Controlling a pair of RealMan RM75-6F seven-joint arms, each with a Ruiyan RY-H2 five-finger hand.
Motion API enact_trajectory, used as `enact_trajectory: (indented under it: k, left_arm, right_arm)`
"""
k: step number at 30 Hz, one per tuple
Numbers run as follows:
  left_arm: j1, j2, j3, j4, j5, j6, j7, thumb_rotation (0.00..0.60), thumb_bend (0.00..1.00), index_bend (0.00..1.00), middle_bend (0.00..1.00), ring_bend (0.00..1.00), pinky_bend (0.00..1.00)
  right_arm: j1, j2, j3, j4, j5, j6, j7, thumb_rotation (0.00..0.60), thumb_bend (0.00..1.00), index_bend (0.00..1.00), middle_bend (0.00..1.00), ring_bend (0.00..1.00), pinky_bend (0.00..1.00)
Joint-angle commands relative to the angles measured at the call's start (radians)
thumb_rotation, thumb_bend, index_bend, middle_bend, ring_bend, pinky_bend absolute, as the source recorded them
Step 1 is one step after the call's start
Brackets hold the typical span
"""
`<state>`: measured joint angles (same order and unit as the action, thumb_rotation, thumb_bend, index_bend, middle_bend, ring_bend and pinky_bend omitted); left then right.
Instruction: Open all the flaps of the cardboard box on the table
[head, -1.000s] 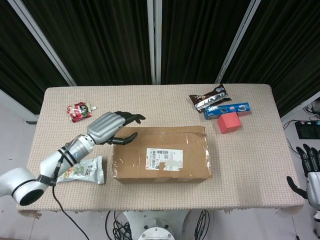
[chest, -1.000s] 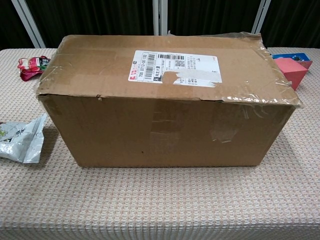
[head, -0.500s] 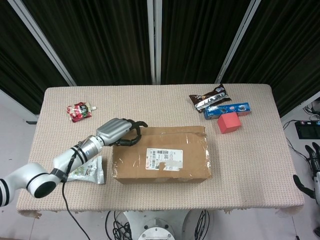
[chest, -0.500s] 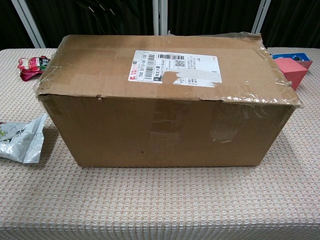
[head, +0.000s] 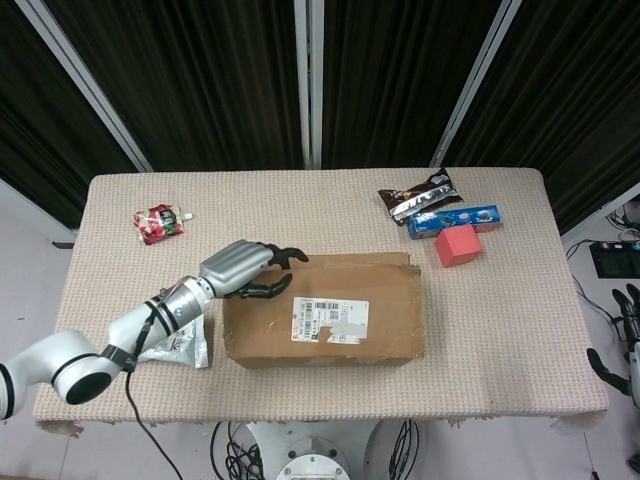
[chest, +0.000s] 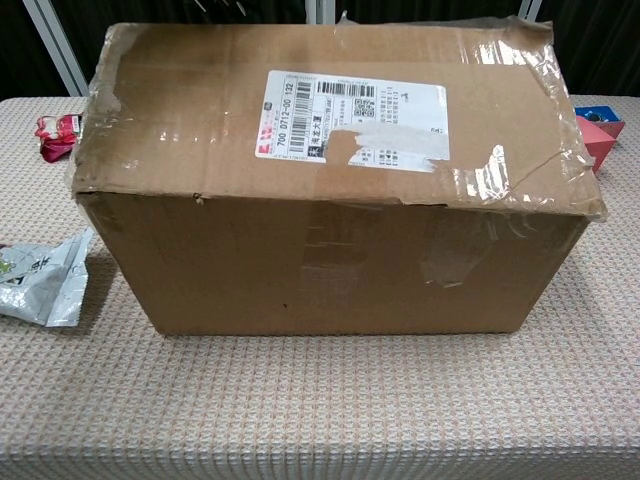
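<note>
Brown cardboard box (head: 322, 312): we see it near the middle of the table (head: 520, 330), towards the front edge; its long axis runs left to right across the table, one long side facing the chest camera.
Top flap (chest: 330, 110): in the chest view it tilts upward, its far edge raised and its near edge hinged along the front wall; clear tape clings to its corners.
Shipping label (chest: 355, 118): white, with barcodes, stuck on the top flap and its main print reading sideways from the front.
Left hand (head: 250, 270): we see it at the box's far left corner, fingers (head: 287, 255) curled over the raised flap's edge and touching the cardboard; we cannot tell whether they actually clasp the flap.
Right hand (head: 630, 335): at the right border of the head view, off the table and well apart from the box; only part of it shows, so we cannot tell how far open it is.
Silver snack pouch (head: 178, 342): lies flat just left of the box, partly under the left forearm.
Red pouch (head: 158, 222): far left on the table, well apart from the box.
Red block (head: 458, 245): beyond the box's right end.
Blue biscuit pack (head: 455, 219): just behind the red block.
Brown wrapper (head: 418, 196): beside the blue pack, further back.
</note>
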<state>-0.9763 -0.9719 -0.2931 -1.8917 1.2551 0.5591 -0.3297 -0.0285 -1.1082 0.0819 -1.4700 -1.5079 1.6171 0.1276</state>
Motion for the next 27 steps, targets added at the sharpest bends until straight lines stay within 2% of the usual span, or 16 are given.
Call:
enact_trajectory:
  k: [1,9,13,16,19,22,27]
  left_arm:
    - [0.017,0.048,-0.025,-0.048,0.032,0.020,-0.044,0.070,0.47,0.20,0.43,0.28,0.32]
    - [0.064,0.242,-0.076,-0.200,0.133,0.024,-0.194,0.069,0.47,0.16,0.47,0.31,0.36]
    - [0.092,0.349,-0.081,-0.282,0.209,0.010,-0.284,0.068,0.47,0.15,0.49,0.32,0.37]
    - [0.111,0.416,-0.076,-0.330,0.280,0.010,-0.365,0.071,0.47,0.14,0.54,0.38,0.41]
    - [0.104,0.485,-0.056,-0.377,0.380,-0.033,-0.530,0.073,0.47,0.13,0.61,0.45,0.45]
    - [0.087,0.527,-0.028,-0.374,0.490,-0.047,-0.655,0.075,0.47,0.12,0.61,0.46,0.45]
    - [0.059,0.565,0.036,-0.333,0.656,0.015,-0.841,0.077,0.47,0.12,0.63,0.47,0.46]
  right_arm:
    - [0.001,0.000,0.002,0.000,-0.001,0.002,0.001,0.600,0.19,0.00,0.00,0.00,0.00]
    - [0.009,-0.014,0.006,0.007,-0.010,0.002,0.008,0.600,0.19,0.00,0.00,0.00,0.00]
    - [0.012,-0.024,0.010,0.016,-0.020,0.012,0.017,0.600,0.19,0.00,0.00,0.00,0.00]
    - [0.014,-0.027,0.011,0.019,-0.031,0.021,0.017,0.600,0.19,0.00,0.00,0.00,0.00]
    - [0.017,-0.029,0.011,0.018,-0.042,0.027,0.016,0.600,0.19,0.00,0.00,0.00,0.00]
    - [0.019,-0.031,0.010,0.017,-0.049,0.031,0.014,0.600,0.19,0.00,0.00,0.00,0.00]
    - [0.020,-0.034,0.010,0.015,-0.059,0.040,0.010,0.600,0.19,0.00,0.00,0.00,0.00]
